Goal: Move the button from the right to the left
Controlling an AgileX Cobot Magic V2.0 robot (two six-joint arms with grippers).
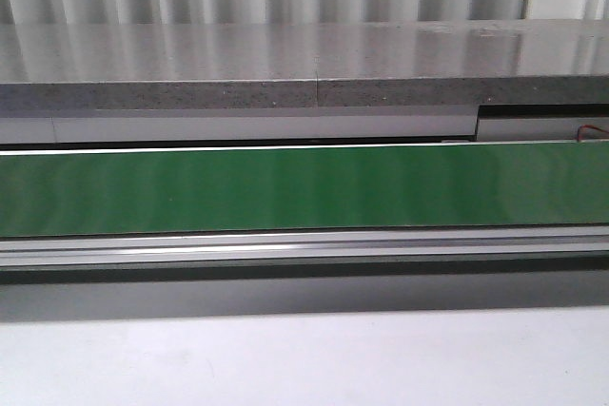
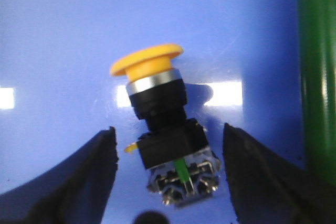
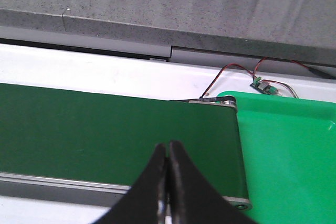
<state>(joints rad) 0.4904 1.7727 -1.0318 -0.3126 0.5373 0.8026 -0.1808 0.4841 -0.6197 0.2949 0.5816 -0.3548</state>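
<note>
You see the long green conveyor belt (image 1: 304, 187) running across the whole front view, with a grey speckled stone ledge (image 1: 285, 64) behind it and a pale table surface (image 1: 304, 358) in front; no arm shows in that view. In the right wrist view a bright green plastic tray (image 3: 294, 150) sits at the belt's end, and thin red wires lead to a small circuit board (image 3: 262, 85) near the tray's far edge. Your right gripper (image 3: 168, 153) hangs over the belt with its black jaws pressed together, holding nothing. In the left wrist view a flat blue surface (image 2: 63, 35) carries the push-button with its round orange-yellow cap, black collar and blocky base (image 2: 163, 129); it lies tilted between the spread jaws of your left gripper (image 2: 168, 150), touching neither finger.
</note>
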